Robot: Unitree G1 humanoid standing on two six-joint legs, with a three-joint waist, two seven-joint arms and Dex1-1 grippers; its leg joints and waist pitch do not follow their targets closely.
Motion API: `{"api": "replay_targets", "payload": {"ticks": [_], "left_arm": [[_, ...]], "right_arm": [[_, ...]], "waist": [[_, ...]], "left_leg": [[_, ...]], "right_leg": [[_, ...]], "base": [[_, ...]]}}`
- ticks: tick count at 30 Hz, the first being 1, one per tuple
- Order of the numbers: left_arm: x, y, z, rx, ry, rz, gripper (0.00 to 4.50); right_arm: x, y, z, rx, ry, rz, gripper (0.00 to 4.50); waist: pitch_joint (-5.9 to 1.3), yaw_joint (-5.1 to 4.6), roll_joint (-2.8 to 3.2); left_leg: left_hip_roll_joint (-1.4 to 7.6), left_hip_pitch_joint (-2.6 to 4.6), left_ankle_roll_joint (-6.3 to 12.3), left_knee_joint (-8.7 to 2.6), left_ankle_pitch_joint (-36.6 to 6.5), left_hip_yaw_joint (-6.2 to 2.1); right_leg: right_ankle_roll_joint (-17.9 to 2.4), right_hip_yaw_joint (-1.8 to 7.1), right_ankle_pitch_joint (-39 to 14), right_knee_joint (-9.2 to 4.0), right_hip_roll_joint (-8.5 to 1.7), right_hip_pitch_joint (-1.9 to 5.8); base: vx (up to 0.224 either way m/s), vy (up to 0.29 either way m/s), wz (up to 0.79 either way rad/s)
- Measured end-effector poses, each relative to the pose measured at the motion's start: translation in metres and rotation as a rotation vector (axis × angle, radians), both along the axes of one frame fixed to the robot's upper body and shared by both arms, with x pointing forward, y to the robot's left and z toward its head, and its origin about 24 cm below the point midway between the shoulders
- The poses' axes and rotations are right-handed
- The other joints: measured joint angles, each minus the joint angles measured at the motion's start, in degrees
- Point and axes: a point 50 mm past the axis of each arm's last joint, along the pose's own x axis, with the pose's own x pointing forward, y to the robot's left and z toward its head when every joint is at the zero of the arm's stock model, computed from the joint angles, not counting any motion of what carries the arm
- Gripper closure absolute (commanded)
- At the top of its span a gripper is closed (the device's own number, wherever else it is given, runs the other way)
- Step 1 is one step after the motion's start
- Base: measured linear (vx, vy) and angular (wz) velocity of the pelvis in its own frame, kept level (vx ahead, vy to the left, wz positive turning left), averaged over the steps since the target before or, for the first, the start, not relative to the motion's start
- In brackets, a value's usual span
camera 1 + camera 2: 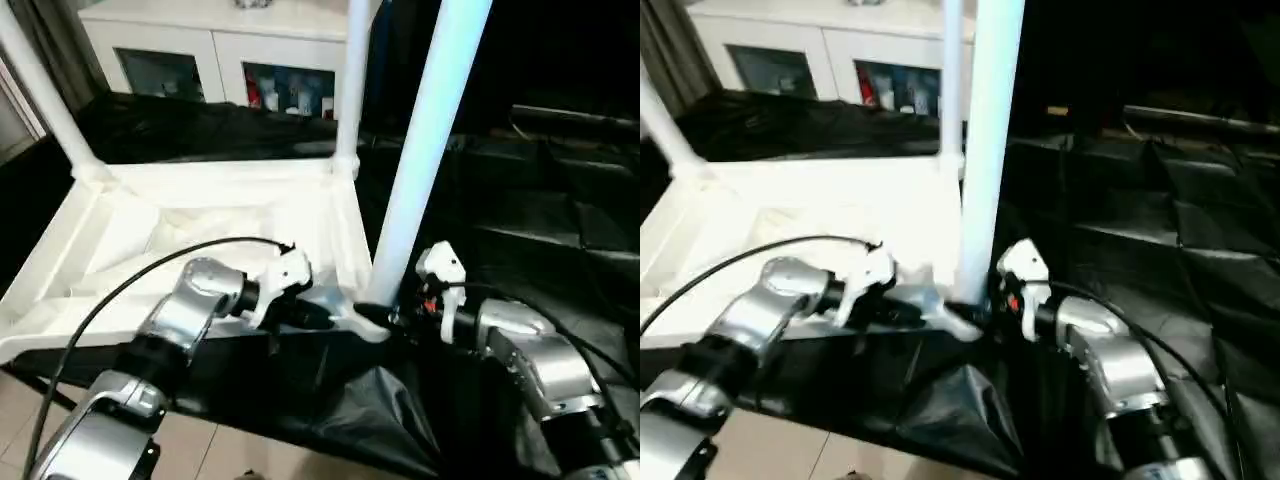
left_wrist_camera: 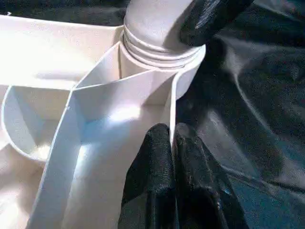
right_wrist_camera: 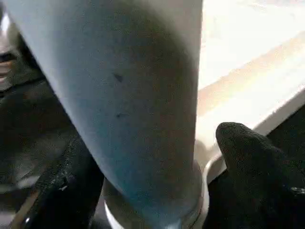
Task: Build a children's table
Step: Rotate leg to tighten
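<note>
Black fingers of my left tool (image 2: 172, 143) are clenched on the thin side wall of the children's table (image 1: 200, 215), one finger inside the wall and one outside, just beside the near corner socket (image 2: 162, 57). My right tool (image 3: 147, 191) sits at that same corner from the other side, its two fingers (image 3: 252, 157) spread apart with the foot of the near leg (image 1: 425, 140) between them; I cannot tell whether they press on the tube or only flank it. That leg stands upright in the socket, its ringed base seated at the rim. The white plastic top lies upside down, ribbed underside facing up, on the black-draped table (image 1: 560, 200), its near edge close to the front edge of the drape. Two more legs rise from it: one at the far right corner (image 1: 350, 80), upright, and one at the far left corner (image 1: 45, 95), leaning outward in the head view. My silver forearms reach in from both sides, a black cable (image 1: 120, 290) arcing over the left one. Behind the drape stands a white cabinet (image 1: 215, 55) with glass doors.
</note>
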Motion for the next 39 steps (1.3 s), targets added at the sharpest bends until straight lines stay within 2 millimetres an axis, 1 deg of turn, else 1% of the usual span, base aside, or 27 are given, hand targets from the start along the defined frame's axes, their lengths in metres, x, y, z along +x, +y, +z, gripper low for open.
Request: {"api": "replay_targets", "payload": {"ticks": [1, 4, 6, 7, 11, 15, 19, 23, 25, 28, 31, 33, 36, 39], "left_arm": [[0.000, 0.001, 0.000, 0.001, -0.001, 0.001, 4.50], [-0.001, 0.003, 0.000, 0.002, -0.002, 0.004, 4.50], [-0.001, 0.003, 0.001, 0.002, 0.000, 0.004, 4.50], [-0.001, 0.003, 0.001, 0.002, 0.000, 0.004, 4.50], [-0.001, 0.003, 0.001, 0.002, 0.002, 0.006, 4.50], [-0.001, 0.003, 0.001, 0.003, 0.005, 0.008, 4.50], [-0.001, 0.003, 0.001, 0.003, 0.007, 0.011, 4.50], [0.004, -0.006, -0.002, -0.002, -0.011, 0.063, 4.50], [0.012, -0.019, -0.002, 0.009, -0.048, 0.128, 4.50], [0.020, -0.036, -0.004, 0.012, -0.067, 0.209, 4.50], [0.024, -0.052, -0.007, 0.018, -0.070, 0.287, 4.50], [0.028, -0.061, -0.007, 0.027, -0.081, 0.350, 4.50], [0.029, -0.067, -0.007, 0.023, -0.081, 0.369, 4.50], [0.029, -0.066, -0.007, 0.020, -0.082, 0.368, 4.50]], "right_arm": [[0.000, 0.000, 0.000, -0.006, 0.002, 0.008, 1.04], [-0.002, -0.001, -0.001, -0.020, 0.009, 0.036, 1.18], [-0.002, 0.000, -0.001, -0.021, 0.010, 0.041, 1.46], [-0.002, 0.000, -0.001, -0.021, 0.011, 0.045, 1.46], [-0.003, 0.000, -0.001, -0.019, 0.009, 0.055, 1.86], [-0.003, 0.000, -0.001, -0.012, 0.011, 0.055, 2.01], [-0.004, 0.000, -0.003, 0.011, 0.016, 0.036, 2.05], [-0.003, 0.004, -0.010, 0.068, 0.018, -0.095, 2.08], [0.003, 0.004, -0.015, 0.084, 0.010, -0.249, 2.09], [0.010, 0.008, -0.017, 0.081, -0.005, -0.435, 2.09], [0.018, 0.013, -0.018, 0.052, -0.026, -0.585, 2.09], [0.024, 0.022, -0.015, 0.031, -0.054, -0.682, 2.09], [0.026, 0.023, -0.014, 0.016, -0.077, -0.716, 2.09], [0.026, 0.023, -0.014, 0.022, -0.086, -0.712, 2.09]], "waist": [[0.01, -0.10, -0.01], [0.05, -0.12, -0.08], [0.05, -0.12, -0.08], [0.05, -0.11, -0.09], [0.05, -0.11, -0.09], [0.05, -0.11, -0.09], [0.04, -0.09, -0.12], [0.02, -0.13, -0.14], [-0.03, -0.22, -0.23], [-0.06, -0.34, -0.22], [-0.05, -0.37, -0.22], [-0.05, -0.54, -0.22], [-0.07, -0.47, -0.23], [-0.15, -0.41, -0.12]], "left_leg": [[0.00, 0.01, 0.00, 0.01, 0.00, 0.00], [0.00, 0.02, 0.00, -0.01, 0.00, 0.00], [0.00, 0.01, 0.00, 0.00, 0.00, 0.00], [0.00, 0.00, 0.00, 0.00, 0.00, 0.00], [0.00, 0.01, 0.00, 0.00, 0.00, 0.00], [0.00, 0.01, 0.00, 0.01, 0.01, 0.00], [0.00, 0.01, 0.00, -0.01, 0.00, -0.01], [0.01, 0.09, 0.01, 0.15, 0.02, -0.01], [0.01, 0.19, 0.05, 0.27, 0.07, -0.02], [-0.05, 0.32, 0.05, 0.30, 0.08, -0.01], [-0.13, 0.83, 0.05, 0.28, 0.07, 0.01], [-0.14, 1.10, 0.04, 0.25, 0.07, 0.00], [-0.18, 1.08, 0.04, 0.04, 0.07, -0.02], [-0.18, 1.07, 0.04, -0.01, 0.07, -0.02]], "right_leg": [[0.00, 0.00, 0.00, 0.01, 0.00, 0.00], [0.00, 0.00, 0.00, 0.02, 0.00, 0.00], [0.00, 0.00, 0.00, 0.01, 0.00, 0.00], [0.00, 0.00, 0.00, 0.02, 0.01, 0.00], [0.00, 0.00, 0.00, 0.02, 0.01, 0.00], [0.00, 0.00, 0.00, 0.03, 0.01, 0.00], [0.00, 0.00, 0.00, 0.02, 0.01, 0.00], [-0.05, 0.01, 0.04, 0.13, 0.00, 0.06], [-0.13, 0.03, 0.13, 0.11, -0.01, 0.21], [-0.13, 0.08, 0.14, -0.06, -0.07, 0.36], [0.21, 0.10, -0.05, -0.10, -0.15, 0.80], [0.31, 0.10, -0.11, -0.10, -0.15, 1.02], [0.33, 0.09, -0.12, -0.30, -0.16, 1.03], [0.32, 0.09, -0.10, -0.31, -0.15, 1.04]], "base": [[0.000, 0.000, 0.00], [0.000, 0.000, 0.00], [0.000, 0.000, 0.00], [0.000, 0.000, 0.00], [0.000, 0.000, 0.00], [0.000, 0.000, 0.00], [0.000, 0.000, 0.00], [0.000, 0.000, 0.00], [0.000, 0.000, 0.00], [0.000, 0.000, 0.00], [0.000, 0.000, 0.00], [0.000, 0.000, 0.00], [0.000, 0.000, 0.00], [0.000, 0.000, 0.00]]}}
